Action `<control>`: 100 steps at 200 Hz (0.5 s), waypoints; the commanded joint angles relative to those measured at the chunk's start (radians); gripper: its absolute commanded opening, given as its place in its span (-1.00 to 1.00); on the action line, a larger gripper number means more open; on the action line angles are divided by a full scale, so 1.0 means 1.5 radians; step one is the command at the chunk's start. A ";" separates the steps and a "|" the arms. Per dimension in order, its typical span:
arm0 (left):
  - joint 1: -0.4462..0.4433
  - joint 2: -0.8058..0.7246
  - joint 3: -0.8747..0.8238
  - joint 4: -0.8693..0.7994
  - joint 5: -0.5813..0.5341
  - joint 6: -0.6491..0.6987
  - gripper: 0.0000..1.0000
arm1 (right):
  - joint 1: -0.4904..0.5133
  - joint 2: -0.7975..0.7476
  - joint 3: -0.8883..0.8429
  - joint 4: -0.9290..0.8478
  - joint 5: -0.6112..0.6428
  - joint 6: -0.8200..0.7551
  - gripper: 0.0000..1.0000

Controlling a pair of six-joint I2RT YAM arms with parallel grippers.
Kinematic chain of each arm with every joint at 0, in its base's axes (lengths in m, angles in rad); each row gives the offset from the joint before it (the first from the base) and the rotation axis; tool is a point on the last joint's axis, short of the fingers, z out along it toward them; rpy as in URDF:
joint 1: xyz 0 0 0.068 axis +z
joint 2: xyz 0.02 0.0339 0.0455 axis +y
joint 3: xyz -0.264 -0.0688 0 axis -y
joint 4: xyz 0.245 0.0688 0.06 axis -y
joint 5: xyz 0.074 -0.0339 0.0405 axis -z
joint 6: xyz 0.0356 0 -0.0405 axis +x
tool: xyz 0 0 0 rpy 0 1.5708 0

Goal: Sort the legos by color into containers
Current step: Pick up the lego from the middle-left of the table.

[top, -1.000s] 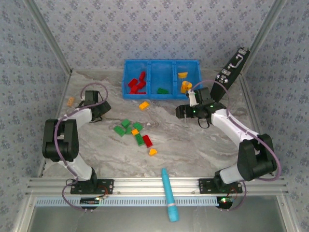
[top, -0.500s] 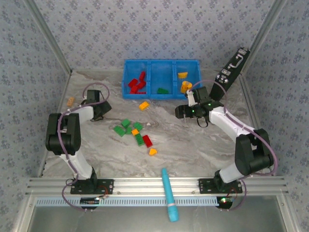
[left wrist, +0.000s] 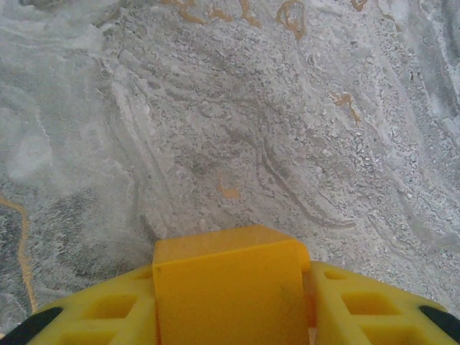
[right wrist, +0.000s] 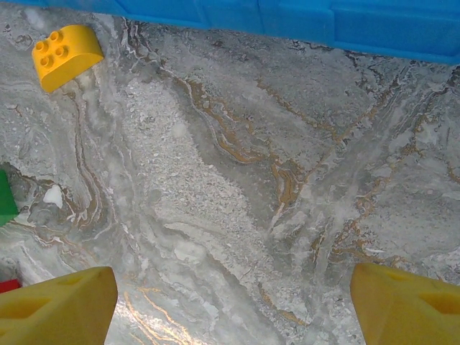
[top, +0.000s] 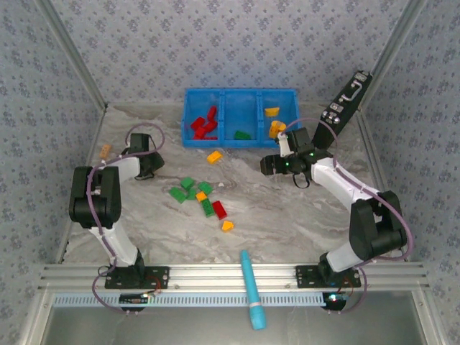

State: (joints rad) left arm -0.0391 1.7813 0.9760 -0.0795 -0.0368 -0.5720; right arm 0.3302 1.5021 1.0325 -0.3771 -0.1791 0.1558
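Observation:
The blue bin (top: 223, 92) stands at the back with three containers side by side: red legos (top: 205, 124) in the left one, a green one (top: 242, 134) in the middle, yellow ones (top: 273, 122) in the right. Loose legos lie mid-table: a yellow one (top: 213, 156), a green cluster (top: 188, 188), a red one (top: 219, 209), another yellow one (top: 227, 226). My left gripper (top: 147, 167) hangs low at the left, its jaws closing on a yellow-orange lego (left wrist: 226, 280). Before the bin's front wall (right wrist: 287, 18), my right gripper (top: 269, 165) stands open over bare table, with the yellow lego (right wrist: 67, 55) ahead to its left.
A teal pen-like cylinder (top: 251, 289) lies across the front rail. A black device (top: 345, 104) leans at the back right. A small tan scrap (top: 105, 151) lies near the left wall. Bare marble stretches between the loose bricks and the right arm.
My left gripper's jaws are closing onto the yellow-orange brick, and the left arm's elbow has shifted slightly. The right arm has edged a little towards the bin.

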 commanded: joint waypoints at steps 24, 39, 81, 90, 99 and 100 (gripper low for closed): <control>0.004 -0.010 0.022 -0.052 0.027 0.024 -0.22 | 0.007 0.004 0.027 -0.019 0.000 -0.013 0.73; 0.004 -0.022 0.022 -0.066 0.033 0.028 -0.25 | 0.007 -0.002 0.022 -0.020 0.000 -0.013 0.73; -0.042 -0.113 0.046 -0.114 0.042 0.037 -0.29 | -0.005 -0.021 0.000 -0.009 0.015 -0.003 0.72; -0.065 -0.127 0.063 -0.129 0.037 0.042 -0.29 | -0.009 -0.025 -0.004 -0.007 0.039 0.006 0.72; -0.087 -0.140 0.081 -0.138 0.032 0.044 -0.29 | -0.017 -0.034 -0.009 -0.002 0.054 0.004 0.72; -0.089 -0.141 0.083 -0.139 0.033 0.044 -0.29 | -0.018 -0.035 -0.009 -0.002 0.057 0.004 0.72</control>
State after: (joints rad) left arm -0.0921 1.6547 1.0077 -0.2260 0.0074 -0.5365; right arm 0.3271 1.4944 1.0374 -0.3767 -0.1665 0.1501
